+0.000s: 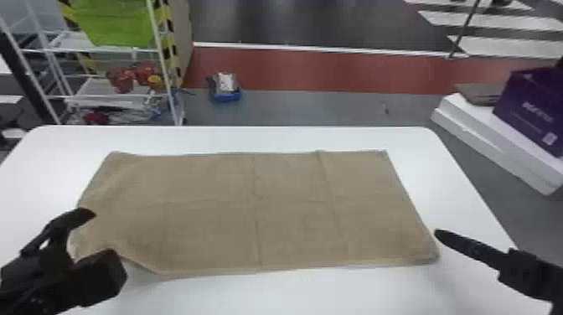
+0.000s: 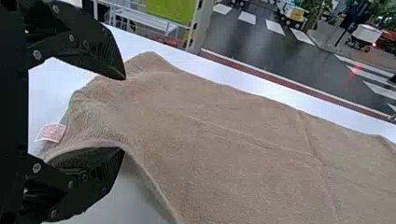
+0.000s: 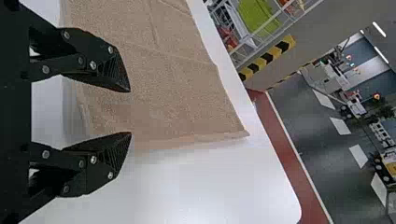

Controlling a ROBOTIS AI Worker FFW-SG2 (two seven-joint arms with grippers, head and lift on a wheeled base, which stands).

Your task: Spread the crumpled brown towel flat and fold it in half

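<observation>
Our left end effector [image 1: 105,239] and right end effector [image 1: 438,235] both were partly open, at opposite ends of one brown towel [image 1: 251,209] on one worktop [image 1: 272,139].

A white, smooth-topped table with rounded corners at 10 and 2 o'clock [image 1: 268,137] carries a rectangular brown cloth towel [image 1: 293,226], spread broadly from 9 to 3 o'clock with crossing creases, its edge bent and slightly raised around 8 o'clock.
</observation>
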